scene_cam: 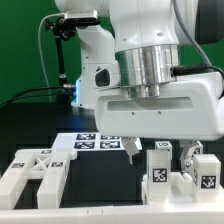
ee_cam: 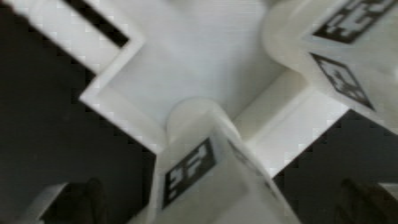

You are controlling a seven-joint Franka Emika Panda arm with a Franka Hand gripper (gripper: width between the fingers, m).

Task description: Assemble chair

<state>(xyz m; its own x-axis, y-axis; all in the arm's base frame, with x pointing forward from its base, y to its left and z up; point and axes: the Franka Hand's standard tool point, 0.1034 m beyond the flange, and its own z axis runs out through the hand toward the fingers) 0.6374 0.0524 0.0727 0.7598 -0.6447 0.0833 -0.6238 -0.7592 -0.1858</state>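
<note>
Chair (scene_cam: 205,172) is not yet a chair: chunky white tagged blocks stand clustered on the black table (scene_cam: 100,195) at the exterior view's right, directly under the arm. A cross-braced frame piece (scene_cam: 32,172) lies flat and unjoined, well apart at that view's left. The gripper (scene_cam: 160,152) hangs over the right cluster with its dark fingers (scene_cam: 133,149) spread and one tagged block standing between them; I can make out no contact. In the wrist view a tagged upright (ee_cam: 199,165) rises close under the camera. My read: it is lined up to close on that block. Tags face outward, likely for camera tracking. The marker board (scene_cam: 95,142) lies between the two groups, further back. No brand or legible writing anywhere, only black-and-white square tags.
</note>
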